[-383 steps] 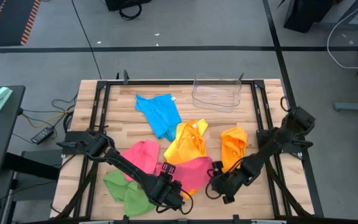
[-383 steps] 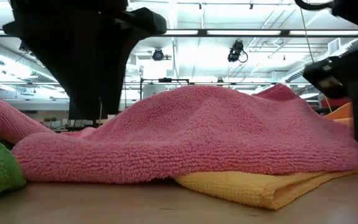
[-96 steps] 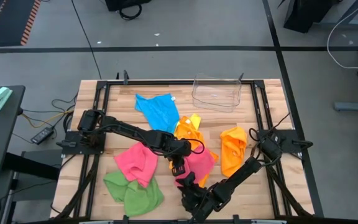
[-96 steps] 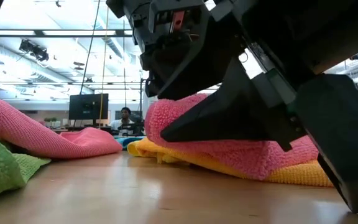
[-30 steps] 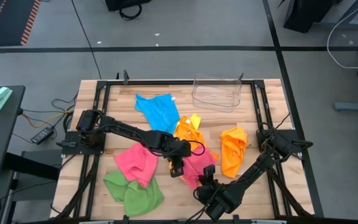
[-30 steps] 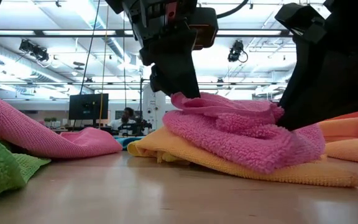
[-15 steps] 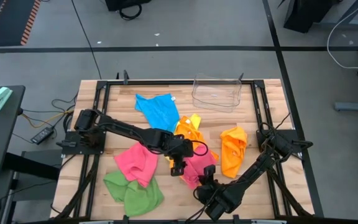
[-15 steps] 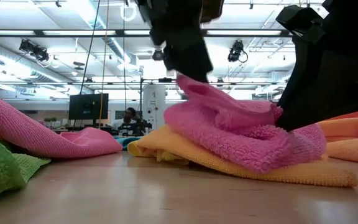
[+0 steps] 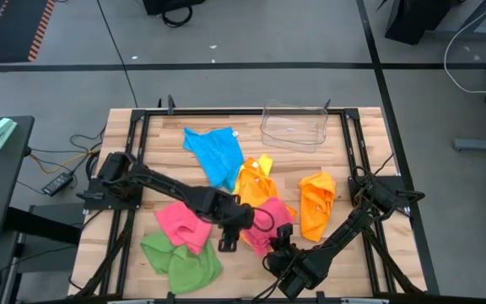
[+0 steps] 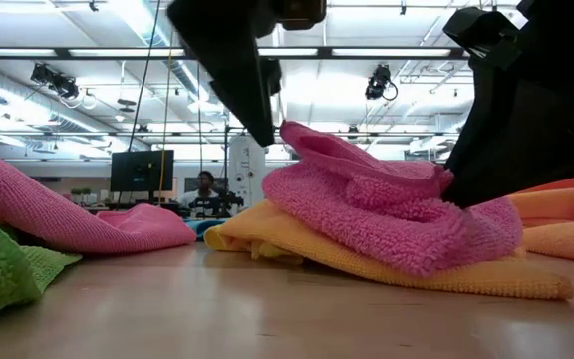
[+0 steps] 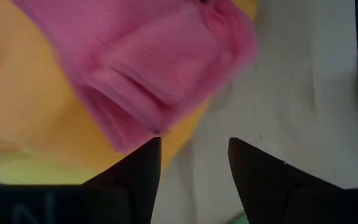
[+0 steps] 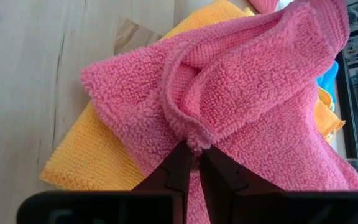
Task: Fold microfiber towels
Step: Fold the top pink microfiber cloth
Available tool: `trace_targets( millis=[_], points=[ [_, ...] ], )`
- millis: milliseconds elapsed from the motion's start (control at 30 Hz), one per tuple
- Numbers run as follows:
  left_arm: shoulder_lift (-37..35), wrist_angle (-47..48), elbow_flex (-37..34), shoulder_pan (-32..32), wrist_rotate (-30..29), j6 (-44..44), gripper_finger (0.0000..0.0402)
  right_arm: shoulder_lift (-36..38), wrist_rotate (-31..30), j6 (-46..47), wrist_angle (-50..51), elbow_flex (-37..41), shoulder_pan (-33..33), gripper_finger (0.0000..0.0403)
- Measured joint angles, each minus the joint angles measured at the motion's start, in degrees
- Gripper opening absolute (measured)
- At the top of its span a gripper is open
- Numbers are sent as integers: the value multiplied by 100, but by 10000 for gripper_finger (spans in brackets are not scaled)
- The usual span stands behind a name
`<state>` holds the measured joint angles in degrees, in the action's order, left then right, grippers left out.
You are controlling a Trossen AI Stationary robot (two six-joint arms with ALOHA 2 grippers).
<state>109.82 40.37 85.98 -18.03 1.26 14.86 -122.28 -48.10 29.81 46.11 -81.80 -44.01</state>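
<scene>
Bright microfiber towels lie scattered over a pale wooden slatted table (image 9: 357,160), a clear plastic bin (image 9: 294,125) at its far edge. A blue cloth (image 9: 218,152), an orange cloth (image 9: 317,203), a loose pink cloth (image 9: 182,224) and a green cloth (image 9: 175,262) surround a crumpled pink towel (image 12: 253,93) resting on a yellow towel (image 12: 98,146). The right gripper (image 12: 191,163) pinches the crumpled pink towel's edge; the left gripper (image 11: 191,163) hangs open just beside it, holding nothing.
</scene>
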Motion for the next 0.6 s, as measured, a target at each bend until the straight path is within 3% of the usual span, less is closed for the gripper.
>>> trace_targets(
  millis=[233,600],
  points=[
    [0,-554,-451,-162,-1288,40,183,0,16,28,1,0,0,62],
    [143,-1198,-494,-84,-1348,54,177,0,17,24,13,0,0,147]
  ],
)
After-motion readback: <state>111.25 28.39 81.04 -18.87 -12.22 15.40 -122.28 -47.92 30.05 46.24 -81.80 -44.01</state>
